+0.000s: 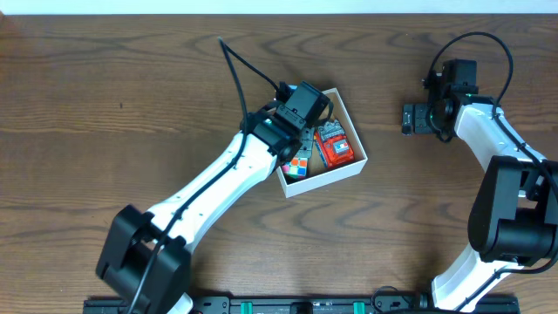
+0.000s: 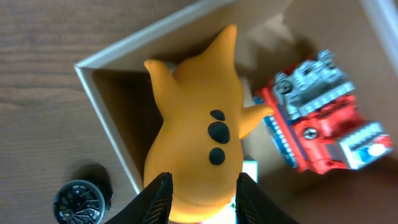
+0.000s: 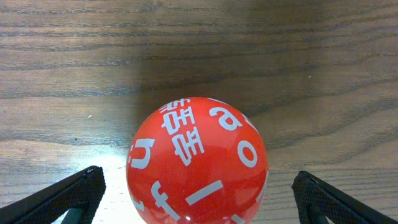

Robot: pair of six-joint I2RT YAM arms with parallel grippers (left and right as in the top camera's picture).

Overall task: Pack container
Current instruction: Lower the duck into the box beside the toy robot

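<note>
Toy point(image 2: 198, 118), orange: we pinch it in left gripper point(image 2: 204, 198) to lower into container point(image 2: 142, 36); right gripper point(image 3: 199, 202) spread, likely to take red ball point(image 3: 198, 158)

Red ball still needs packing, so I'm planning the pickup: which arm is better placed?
Right. Its open gripper straddles the red ball on the table; the left gripper grips the yellow toy over the container.
</note>
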